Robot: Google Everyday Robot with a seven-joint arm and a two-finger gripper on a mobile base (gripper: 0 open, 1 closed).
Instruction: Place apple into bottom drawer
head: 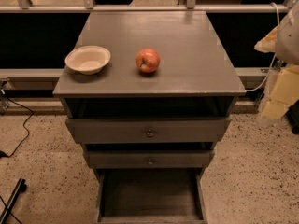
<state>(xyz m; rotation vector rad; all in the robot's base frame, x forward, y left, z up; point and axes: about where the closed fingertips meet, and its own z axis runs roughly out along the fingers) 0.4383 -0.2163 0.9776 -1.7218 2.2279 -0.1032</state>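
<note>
The red apple (148, 60) with yellowish patches sits on top of the dark grey-brown cabinet (187, 55), near the middle of its front half. The bottom drawer (150, 194) is pulled out toward me, and its flat floor is bare. My gripper (276, 97) shows as a pale yellowish shape at the right edge. It is off to the right of the cabinet, well apart from the apple and holding nothing that I can see.
A cream round bowl (88, 59) stands on the cabinet top left of the apple. The top drawer (149, 130) and middle drawer (149, 159), each with a small knob, are nearly closed. Cables (18, 125) lie on the speckled floor at left. A railing (140, 7) runs behind.
</note>
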